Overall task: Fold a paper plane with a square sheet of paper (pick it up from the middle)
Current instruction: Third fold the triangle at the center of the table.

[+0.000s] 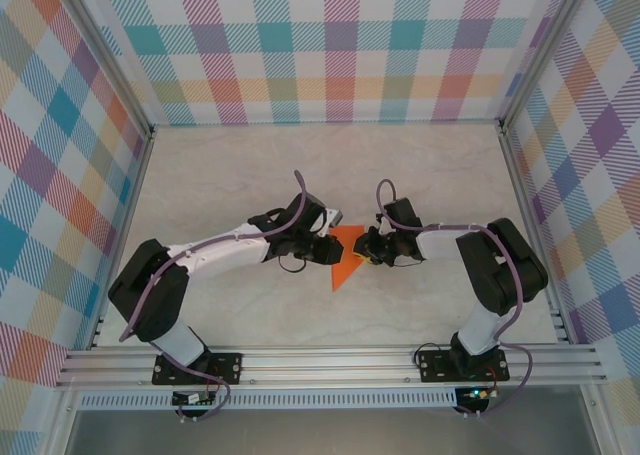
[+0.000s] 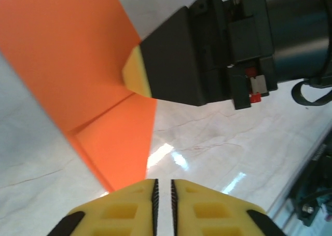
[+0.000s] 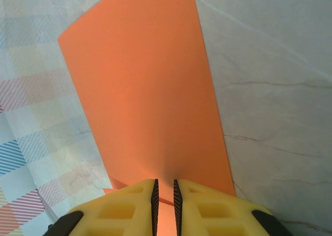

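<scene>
Your right gripper point(image 3: 165, 194) clamped the square sheet of paper point(image 3: 150, 91), a creased wedge; beside that gripper your left gripper point(image 2: 164, 194) sat nearly shut, empty. It looked light and floppy, best pinched at the crease.

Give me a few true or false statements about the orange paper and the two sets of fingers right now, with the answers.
1. The orange paper is already folded, with a crease showing. True.
2. The right fingers are closed on the paper's edge. True.
3. The left fingers are spread wide. False: they stand almost together, and bare table shows through the thin slit between them.
4. The paper lies against the back wall. False: it sits in the middle of the table, between the two sets of fingers.
</scene>
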